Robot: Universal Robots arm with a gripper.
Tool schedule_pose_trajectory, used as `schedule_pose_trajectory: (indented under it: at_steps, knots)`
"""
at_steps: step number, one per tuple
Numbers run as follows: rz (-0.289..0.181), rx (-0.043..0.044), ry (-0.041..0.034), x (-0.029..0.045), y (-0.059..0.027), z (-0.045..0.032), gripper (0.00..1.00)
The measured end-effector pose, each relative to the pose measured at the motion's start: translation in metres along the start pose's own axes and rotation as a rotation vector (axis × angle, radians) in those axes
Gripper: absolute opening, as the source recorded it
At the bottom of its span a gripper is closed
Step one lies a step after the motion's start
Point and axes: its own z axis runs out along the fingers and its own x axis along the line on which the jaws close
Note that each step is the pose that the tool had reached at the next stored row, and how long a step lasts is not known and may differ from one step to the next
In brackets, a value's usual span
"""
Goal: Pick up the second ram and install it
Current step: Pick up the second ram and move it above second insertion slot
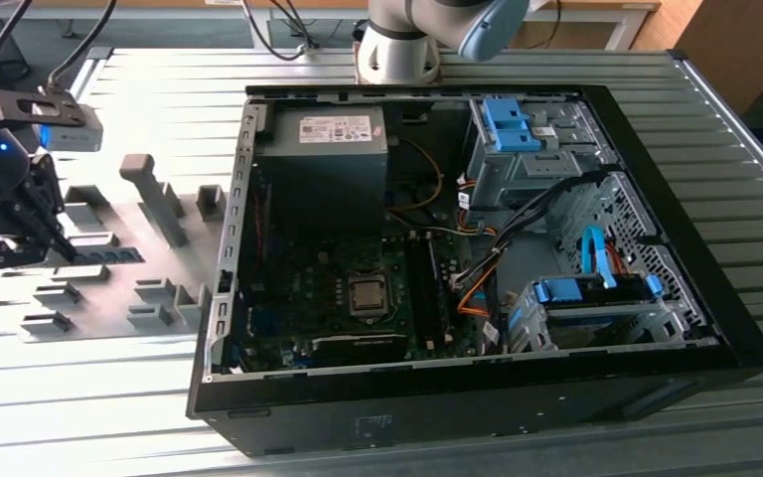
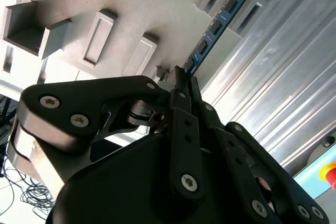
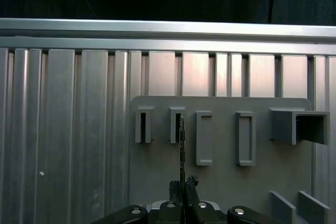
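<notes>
The second ram (image 2: 214, 26) is a thin, flat blue-green board with a row of small black chips down its face, held in my gripper above the grey holder plate (image 3: 220, 182). Its far end hangs in the air above two hollow rectangular holder blocks (image 2: 237, 1). In the first wrist view it shows edge-on as a dark, narrow line (image 3: 182, 150) running from above one of those blocks towards me. In the exterior view it is a dark strip (image 1: 106, 255) above the plate, at that view's left, well apart from the open computer case (image 1: 488, 417). The plate is matte grey plastic with raised, box-shaped blocks (image 2: 100, 38), and it lies on a ribbed aluminium table (image 3: 63, 129) of long shiny slats. My gripper (image 2: 181, 74) is black, with bolted link arms, and its two slim fingers (image 3: 191, 183) are drawn nearly together, pinching the near end of the stick between them. The case lies on its side with its green motherboard (image 1: 315, 298) exposed, beside blue-tabbed drive cages (image 1: 580, 293)
</notes>
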Motion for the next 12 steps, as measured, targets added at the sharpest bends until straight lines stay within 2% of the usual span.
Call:
schedule_pose_trajectory:
  at_steps: [12]
  knots:
    - [0.0, 0.0, 0.0, -0.0001, 0.0, -0.0042, 0.14]
